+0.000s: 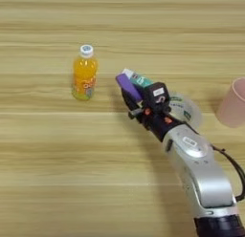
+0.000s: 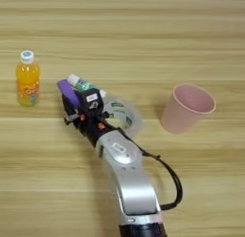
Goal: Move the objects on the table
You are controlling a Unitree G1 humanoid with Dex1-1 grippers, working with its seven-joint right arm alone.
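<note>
1. Block (image 1: pixel 128 86), purple, sits clamped in my pincer (image 2: pixel 68 101), raised over the worktop (image 2: pixel 201 183) mid-transfer.
2. Tape roll (image 2: pixel 125 115) lies beside my wrist; a white-capped green tube (image 2: pixel 79 82) just behind.
3. Juice bottle (image 1: pixel 84 72) stands upright, well left; pink cup (image 2: pixel 186 108) right.
4. Next move, judged: select a placement spot, lower, release.
5. Labels: none legible.

A pink cup (image 2: pixel 186 107) stands upright and open-mouthed on my right, well apart from everything else. Closer to the middle lies a small green-and-white tube (image 2: pixel 82 83) with a white cap, on its side and pointing up and left.
</note>
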